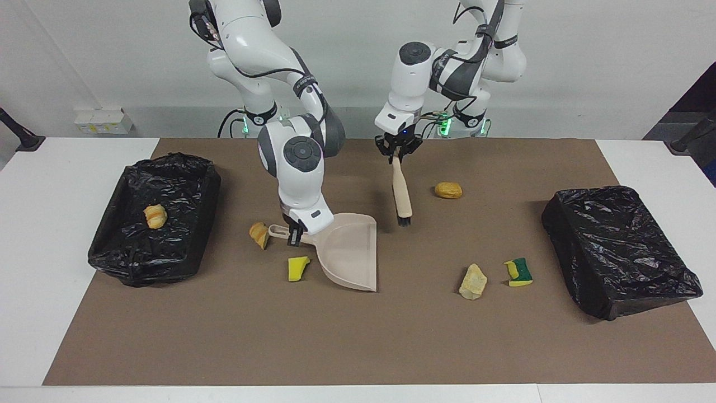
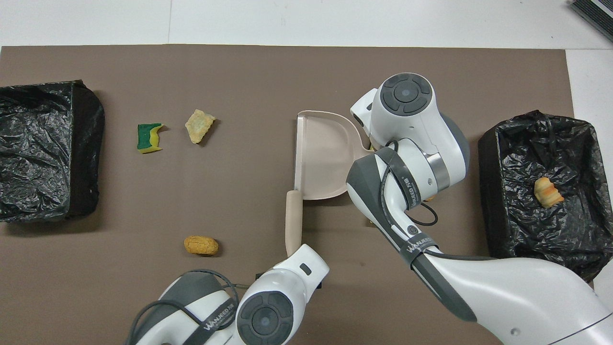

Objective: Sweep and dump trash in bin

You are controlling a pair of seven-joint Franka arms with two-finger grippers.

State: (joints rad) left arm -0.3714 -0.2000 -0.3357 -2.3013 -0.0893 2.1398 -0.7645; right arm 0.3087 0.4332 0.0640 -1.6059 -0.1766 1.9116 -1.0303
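Trash is mostly unswept — one piece (image 1: 155,216) lies in the bin (image 1: 184,263), five scraps dot the counter (image 1: 335,336) — while the left claw (image 1: 397,152) is clamped on the brush (image 1: 401,193), the right claw (image 1: 295,235) on the dustpan (image 1: 349,254).

bright even light, sharp focus, soft short shadows, glossy black plastic.
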